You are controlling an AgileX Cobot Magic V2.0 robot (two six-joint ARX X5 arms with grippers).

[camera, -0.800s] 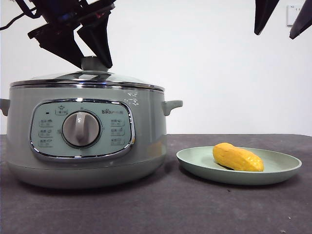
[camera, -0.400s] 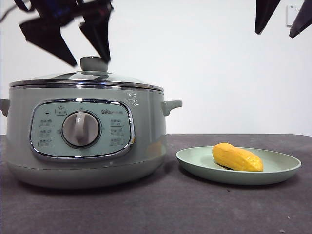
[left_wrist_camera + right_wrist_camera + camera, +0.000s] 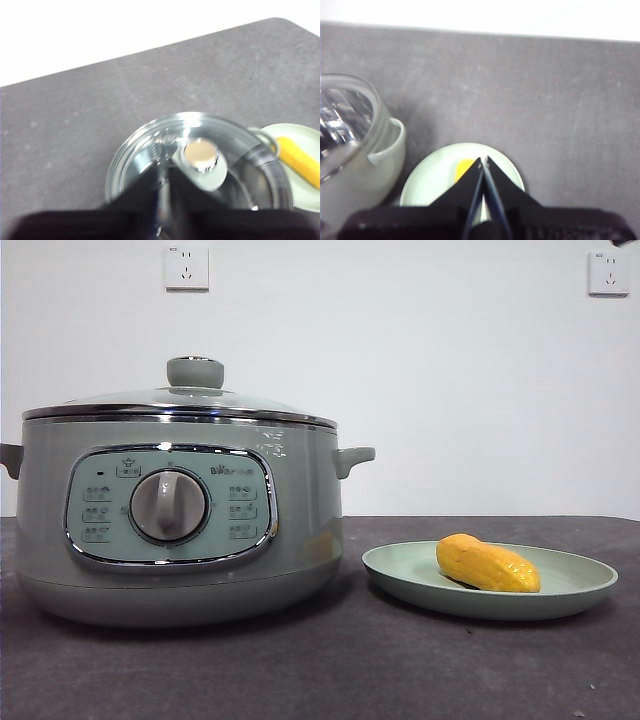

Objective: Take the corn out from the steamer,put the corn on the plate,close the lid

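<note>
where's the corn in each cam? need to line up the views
Front view: corn lies on the plate, right of the steamer.
Left wrist view: a yellow strip at the picture's right edge, on the plate, beyond the lid.
Right wrist view: mostly hidden behind the right gripper; a yellow patch shows on the plate.
Shared landmark: the plate.

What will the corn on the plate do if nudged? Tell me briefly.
The corn would likely roll: it looks rounded with tapered ends and lies loose on the plate. The shallow raised rim may stop it. It looks stiff and smooth, so perhaps slippery.
</note>
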